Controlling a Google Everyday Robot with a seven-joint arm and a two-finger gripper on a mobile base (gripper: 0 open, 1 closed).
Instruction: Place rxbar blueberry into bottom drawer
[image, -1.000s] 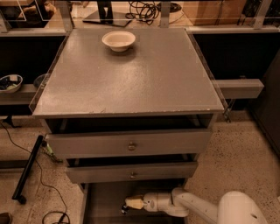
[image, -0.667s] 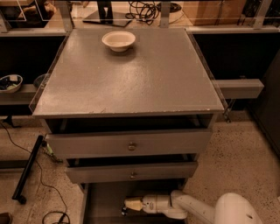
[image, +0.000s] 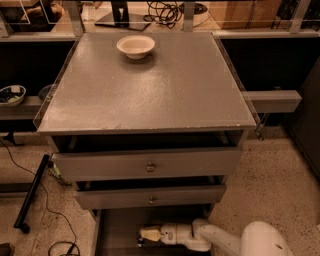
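Observation:
The bottom drawer (image: 117, 225) is pulled out at the foot of the grey cabinet, and its flat floor and left rail show. My gripper (image: 148, 234) reaches in from the lower right on a white arm (image: 210, 239) and sits low over the drawer floor, pointing left. A small dark shape (image: 141, 243) lies just under the gripper's tip; it may be the rxbar blueberry, but I cannot tell whether it is held or resting on the floor.
Two grey drawers with small round knobs (image: 151, 166) (image: 151, 200) hang slightly open above the gripper. A cream bowl (image: 135, 46) stands at the back of the cabinet top (image: 150, 95). A black pole (image: 32, 192) and cables lie on the floor at the left.
The gripper has crept slightly left inside the bottom drawer. Nothing else has moved.

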